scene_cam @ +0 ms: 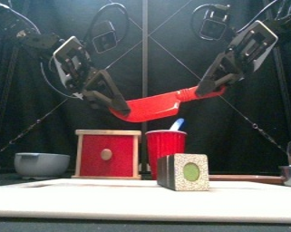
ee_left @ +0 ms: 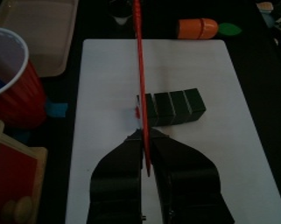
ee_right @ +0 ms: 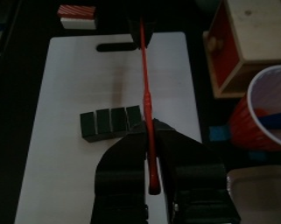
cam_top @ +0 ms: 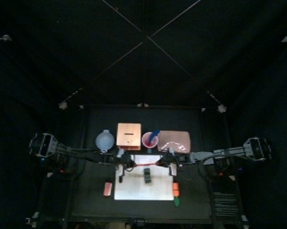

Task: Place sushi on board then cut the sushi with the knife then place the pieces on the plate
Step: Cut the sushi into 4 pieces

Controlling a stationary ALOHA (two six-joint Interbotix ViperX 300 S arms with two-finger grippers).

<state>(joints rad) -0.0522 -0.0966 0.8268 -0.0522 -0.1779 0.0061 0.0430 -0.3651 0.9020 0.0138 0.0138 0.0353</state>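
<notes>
The red knife [scene_cam: 161,103] is clasped at both ends by the left hand [scene_cam: 120,111] and right hand [scene_cam: 208,91], above the sushi roll [scene_cam: 184,171] on the white board [scene_cam: 123,201]; red cup [scene_cam: 166,151], wooden box [scene_cam: 108,154] and bowl [scene_cam: 41,164] are seen behind.

A robotics lab booth: black curtains [cam_top: 62,63] hang around a small black table [cam_top: 80,204].

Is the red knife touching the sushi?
No: in the front view the red knife hangs clear above the sushi roll.
</notes>
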